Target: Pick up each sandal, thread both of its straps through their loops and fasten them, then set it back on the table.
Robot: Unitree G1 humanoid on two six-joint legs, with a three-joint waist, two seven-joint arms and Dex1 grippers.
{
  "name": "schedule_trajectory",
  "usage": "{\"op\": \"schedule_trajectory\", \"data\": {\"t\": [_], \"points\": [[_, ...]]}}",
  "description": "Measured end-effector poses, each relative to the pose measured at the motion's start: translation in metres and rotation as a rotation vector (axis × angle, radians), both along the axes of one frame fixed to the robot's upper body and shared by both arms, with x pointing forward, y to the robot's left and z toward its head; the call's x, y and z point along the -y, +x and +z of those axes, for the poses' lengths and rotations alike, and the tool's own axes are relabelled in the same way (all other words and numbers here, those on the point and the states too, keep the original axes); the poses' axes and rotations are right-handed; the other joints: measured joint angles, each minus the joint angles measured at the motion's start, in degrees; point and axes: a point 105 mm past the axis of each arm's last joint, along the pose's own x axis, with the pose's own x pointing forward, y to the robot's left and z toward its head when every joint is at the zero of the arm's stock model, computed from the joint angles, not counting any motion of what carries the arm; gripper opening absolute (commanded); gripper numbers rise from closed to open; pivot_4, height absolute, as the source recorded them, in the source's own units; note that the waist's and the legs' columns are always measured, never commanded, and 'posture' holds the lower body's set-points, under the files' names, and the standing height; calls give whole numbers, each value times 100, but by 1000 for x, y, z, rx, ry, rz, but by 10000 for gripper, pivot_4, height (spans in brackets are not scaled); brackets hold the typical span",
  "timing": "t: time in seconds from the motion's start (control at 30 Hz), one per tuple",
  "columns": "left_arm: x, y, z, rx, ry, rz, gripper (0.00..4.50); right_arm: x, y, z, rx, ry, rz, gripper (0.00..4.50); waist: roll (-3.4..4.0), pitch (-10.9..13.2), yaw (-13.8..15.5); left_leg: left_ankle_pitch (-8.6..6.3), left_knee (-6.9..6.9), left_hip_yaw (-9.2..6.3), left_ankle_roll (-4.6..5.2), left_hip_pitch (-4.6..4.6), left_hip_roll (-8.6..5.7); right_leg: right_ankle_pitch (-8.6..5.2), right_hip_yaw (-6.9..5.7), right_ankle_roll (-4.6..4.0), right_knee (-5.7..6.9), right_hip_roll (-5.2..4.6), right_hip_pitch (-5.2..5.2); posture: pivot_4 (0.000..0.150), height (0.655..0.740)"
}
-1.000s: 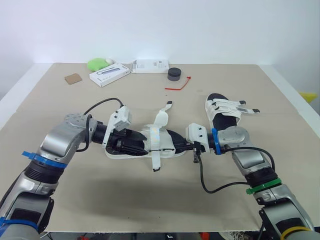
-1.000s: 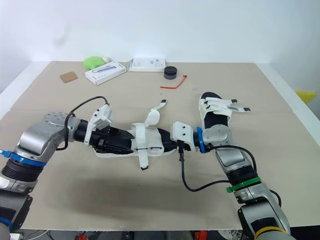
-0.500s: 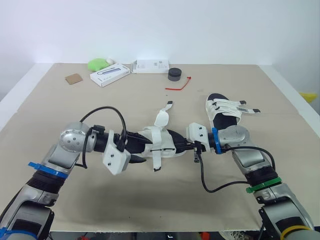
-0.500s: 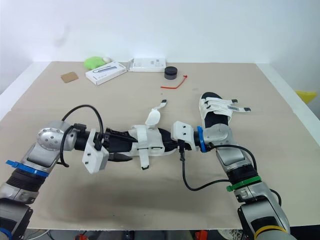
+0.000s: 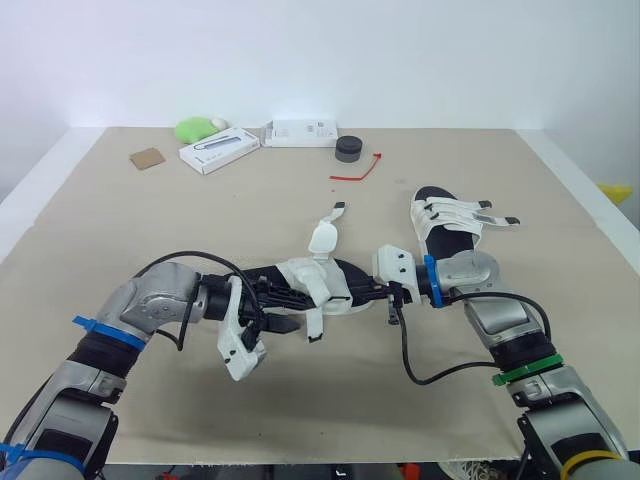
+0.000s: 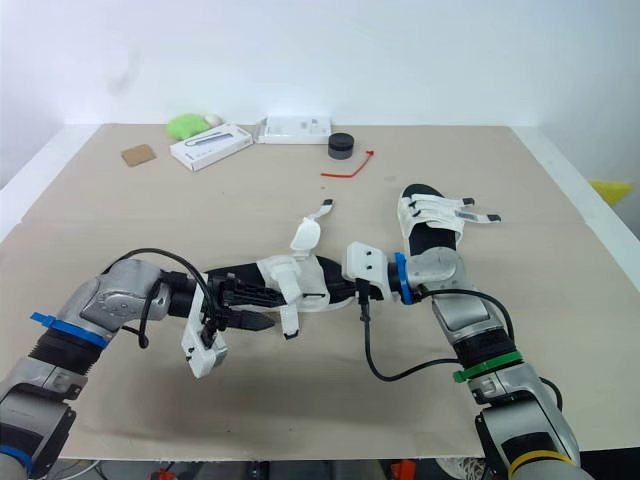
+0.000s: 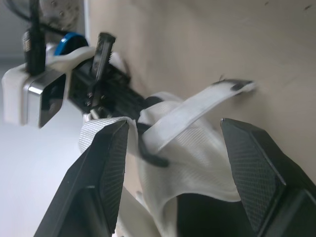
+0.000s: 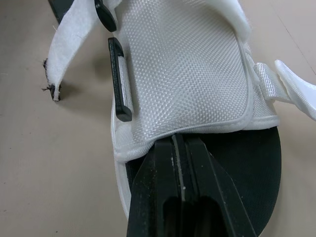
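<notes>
One white-strapped, black-soled sandal (image 5: 318, 284) lies across the table's middle, held just off it. My right gripper (image 5: 368, 293) is shut on the sole at its right end, the fingers (image 8: 174, 187) pinched together under the white upper. A loose strap (image 7: 197, 106) hangs off the sandal's near side, and another strap (image 5: 325, 234) sticks up on the far side. My left gripper (image 5: 283, 310) is open at the sandal's left end, and the hanging strap lies beyond its fingertips. The second sandal (image 5: 446, 222) rests on the table to the right.
Along the far edge sit a white box (image 5: 218, 149), a green object (image 5: 197, 128), a flat white box (image 5: 303, 132) and a black round tin (image 5: 348, 148). A red tie (image 5: 358, 170) and a brown card (image 5: 146, 157) lie nearby. The table's edge (image 5: 590, 210) runs close on the right.
My left gripper has rolled its wrist over at the sandal's left end and swung toward the near side, now open short of the hanging strap. The right gripper has kept its hold.
</notes>
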Motion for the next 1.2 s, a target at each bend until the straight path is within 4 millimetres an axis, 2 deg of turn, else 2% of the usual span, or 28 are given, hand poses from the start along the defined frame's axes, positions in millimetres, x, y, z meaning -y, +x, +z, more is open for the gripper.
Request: {"op": "schedule_trajectory", "data": {"t": [0.2, 0.3, 0.43, 0.53, 0.63, 0.73, 0.83, 1.03, 1.2], "points": [[-14, 12, 6, -75, -73, 102, 30307, -1, 0, 0, 1, 1, 2, 0, 0, 0, -5, -1, 0, 0, 1, 3, 2, -2, 4, 4, 1, 0, -1, 1500, 7400], [-26, 5, 2, -326, -151, 181, 30307, -1, -1, 0, 2, 1, 5, 0, 1, 1, -15, -13, 0, 6, 22, 11, 6, -13, 9, 14, 4, 1, -3, 1500, 7400], [-34, -20, -10, -682, -176, 224, 30307, -1, -2, 0, 1, -1, 7, 0, 0, 1, -19, -20, 0, 7, 32, 11, 9, -22, 9, 18, 3, 1, -4, 1500, 7400], [-31, -38, -10, -914, -193, 231, 30307, 0, -1, 0, 2, -4, 5, 0, 1, 1, -18, -21, 0, 4, 34, 14, 7, -26, 9, 20, 3, 5, -2, 1500, 7400], [-23, -48, -7, -1059, -213, 227, 30307, 0, -1, 0, 2, -4, 5, 0, 1, 1, -17, -21, 0, 5, 34, 20, 7, -27, 15, 17, 5, 15, 1, 1500, 7400], [-19, -48, -9, -1312, -252, 305, 30307, -1, -1, 0, 1, -1, 7, 0, 1, 1, -17, -21, 0, 3, 34, 20, 14, -29, 17, 15, 6, 31, 2, 1500, 7400], [-19, -47, -16, -1483, -251, 392, 30307, -2, -2, 0, 1, 1, 11, 0, 1, 1, -21, -23, -1, 3, 37, 21, 14, -32, 18, 9, 6, 42, 1, 1500, 7400], [-18, -48, -25, -1652, -232, 489, 30307, -2, -2, 0, 2, 1, 13, 0, 1, 1, -19, -24, -4, 1, 37, 22, 14, -34, 20, 5, 6, 42, 1, 1500, 7400], [-4, -33, -23, -1690, -316, 550, 30307, -2, -2, 0, 3, 1, 11, 0, 0, 1, -11, -24, -4, 4, 36, 24, 10, -31, 28, 8, 5, 39, 2, 1500, 7400]]}}
